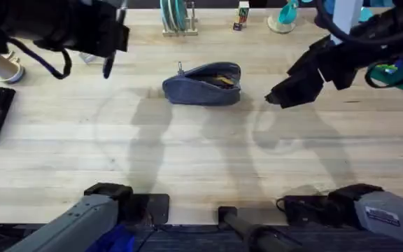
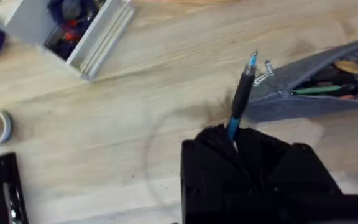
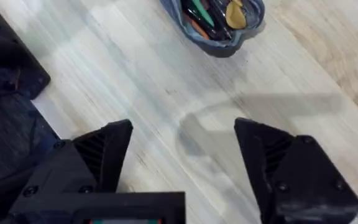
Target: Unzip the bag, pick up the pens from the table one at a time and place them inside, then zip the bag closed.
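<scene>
I am holding the right end effector (image 3: 182,162) released, fingers wide apart over bare tabletop (image 1: 201,161), keeping it clear of the work; the bag (image 1: 203,84) is lying just beyond it, toward the middle. Farther off, I am keeping the left end effector (image 2: 235,138) clenched on a blue-tipped pen (image 2: 242,93), raised above the tabletop, because the unzipped bag, already holding pens, is lying well apart to its right

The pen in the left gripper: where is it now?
The pen stands between the left gripper's fingers, raised left of the open bag.
</scene>
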Controlling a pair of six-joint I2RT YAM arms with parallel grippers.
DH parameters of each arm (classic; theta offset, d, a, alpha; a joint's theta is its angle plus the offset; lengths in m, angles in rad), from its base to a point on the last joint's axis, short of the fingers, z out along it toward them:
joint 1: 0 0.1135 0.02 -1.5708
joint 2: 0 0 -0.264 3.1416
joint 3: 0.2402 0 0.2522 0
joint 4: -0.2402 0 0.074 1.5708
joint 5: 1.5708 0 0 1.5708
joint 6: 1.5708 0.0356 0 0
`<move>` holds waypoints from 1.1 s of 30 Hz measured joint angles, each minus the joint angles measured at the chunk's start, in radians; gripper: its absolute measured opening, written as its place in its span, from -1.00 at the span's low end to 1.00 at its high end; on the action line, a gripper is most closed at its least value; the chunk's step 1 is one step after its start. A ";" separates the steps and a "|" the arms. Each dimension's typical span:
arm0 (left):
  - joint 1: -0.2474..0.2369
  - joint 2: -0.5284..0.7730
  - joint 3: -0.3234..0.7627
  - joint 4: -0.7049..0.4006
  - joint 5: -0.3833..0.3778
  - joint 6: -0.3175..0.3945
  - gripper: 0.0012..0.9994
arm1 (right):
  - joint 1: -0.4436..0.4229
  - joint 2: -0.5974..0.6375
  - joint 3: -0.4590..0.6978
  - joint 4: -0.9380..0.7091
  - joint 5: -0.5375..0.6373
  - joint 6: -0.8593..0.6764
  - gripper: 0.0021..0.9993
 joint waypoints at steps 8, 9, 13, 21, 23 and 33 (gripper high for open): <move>-0.108 0.000 0.032 0.000 0.012 0.115 -0.92 | 0.000 0.000 0.000 0.000 0.000 0.000 0.99; -0.117 0.000 0.035 0.000 0.023 0.129 -0.92 | 0.000 0.000 0.000 0.000 0.000 0.000 1.00; -0.128 0.000 0.039 0.000 0.069 0.180 -0.92 | 0.000 0.000 0.000 0.000 0.000 0.000 1.00; -0.128 0.000 0.039 0.014 0.223 0.261 -0.92 | 0.000 0.000 0.000 0.000 0.000 0.000 1.00; -0.128 0.000 0.039 0.020 0.258 0.276 -0.92 | 0.000 0.000 0.000 0.000 0.000 0.000 1.00; -0.128 0.000 0.039 0.050 0.391 0.427 -0.92 | 0.000 0.000 0.000 0.000 0.000 0.000 1.00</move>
